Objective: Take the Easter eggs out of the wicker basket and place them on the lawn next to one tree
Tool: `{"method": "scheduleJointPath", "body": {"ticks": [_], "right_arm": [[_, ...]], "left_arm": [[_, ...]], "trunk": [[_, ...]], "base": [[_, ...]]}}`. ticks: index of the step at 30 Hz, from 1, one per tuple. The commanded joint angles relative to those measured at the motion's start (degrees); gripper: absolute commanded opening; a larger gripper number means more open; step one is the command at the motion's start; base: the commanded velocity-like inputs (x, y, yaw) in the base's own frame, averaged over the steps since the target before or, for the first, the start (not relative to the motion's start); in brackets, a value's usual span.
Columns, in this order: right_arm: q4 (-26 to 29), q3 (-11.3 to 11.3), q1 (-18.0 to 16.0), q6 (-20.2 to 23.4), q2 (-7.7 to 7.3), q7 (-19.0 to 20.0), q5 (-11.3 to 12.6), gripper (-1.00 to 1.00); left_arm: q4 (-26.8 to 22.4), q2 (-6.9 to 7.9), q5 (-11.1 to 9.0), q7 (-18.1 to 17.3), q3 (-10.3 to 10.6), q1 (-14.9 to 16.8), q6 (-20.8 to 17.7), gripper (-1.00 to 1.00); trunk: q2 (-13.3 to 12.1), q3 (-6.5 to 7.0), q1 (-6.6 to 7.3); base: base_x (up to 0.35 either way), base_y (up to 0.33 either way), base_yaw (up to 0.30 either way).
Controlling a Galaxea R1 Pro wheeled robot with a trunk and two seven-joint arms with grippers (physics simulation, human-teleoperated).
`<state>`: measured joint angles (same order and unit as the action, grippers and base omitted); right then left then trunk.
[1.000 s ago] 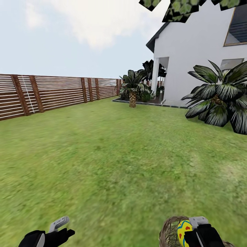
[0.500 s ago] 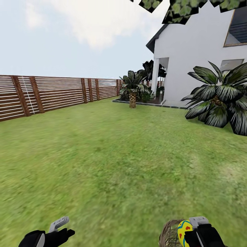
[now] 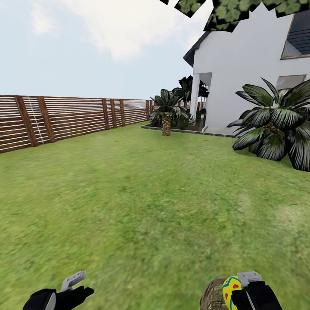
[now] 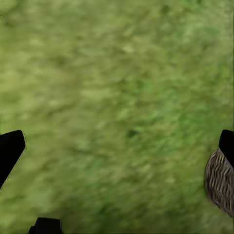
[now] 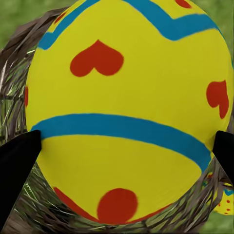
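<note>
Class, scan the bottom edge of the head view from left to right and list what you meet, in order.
Left claw → bare lawn → wicker basket → Easter egg → right claw, shut on that egg.

Both arms low at the near edge of the head view, the right one holding an egg.

The left gripper (image 3: 79, 286) sits at about 7 o'clock in the head view, black with a grey finger pointing up and forward; in the left wrist view its two dark fingertips (image 4: 9, 151) stand wide apart with nothing between them, above the grass. The right gripper (image 3: 241, 290) sits at about 5 o'clock, black wrist with a grey part on top. Its jaws are closed against the Easter egg (image 5: 126, 112): in the right wrist view one dark fingertip presses at each side of the egg, at 3 and 9 o'clock.
</note>
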<state>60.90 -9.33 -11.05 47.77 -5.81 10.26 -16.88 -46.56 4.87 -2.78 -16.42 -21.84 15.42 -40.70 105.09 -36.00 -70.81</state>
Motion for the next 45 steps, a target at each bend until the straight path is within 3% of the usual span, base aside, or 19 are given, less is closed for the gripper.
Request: {"method": "scheduleJointPath", "body": {"ticks": [1,14,30,45], "right_arm": [[0.1,-0.1,0.0,0.2,0.01,0.6,-0.6,-1.0],[0.4,-0.3,0.0,0.2,-0.16,0.6,-0.5,-1.0],[0.1,-0.2,0.0,0.2,-0.08,0.6,-0.6,-1.0],[0.3,-0.3,-0.1,0.2,-0.15,0.6,-0.5,-1.0]], "left_arm": [[-0.1,-0.01,-0.3,-0.1,-0.1,0.0,-0.4,1.0],[0.0,0.12,-0.4,-0.2,-0.1,0.0,-0.4,1.0],[-0.1,0.58,-0.6,-0.3,-0.2,0.0,-0.6,1.0],[0.1,0.49,-0.3,-0.3,0.0,0.0,-0.6,1.0]], "trunk": [[0.0,-0.06,0.01],[0.0,-0.06,0.01],[0.0,-0.09,0.01],[0.0,-0.09,0.01]], "base": [[-0.08,0.222,0.0],[-0.005,0.305,-0.173],[0.309,0.119,-0.07],[0.126,0.307,-0.287]]}}
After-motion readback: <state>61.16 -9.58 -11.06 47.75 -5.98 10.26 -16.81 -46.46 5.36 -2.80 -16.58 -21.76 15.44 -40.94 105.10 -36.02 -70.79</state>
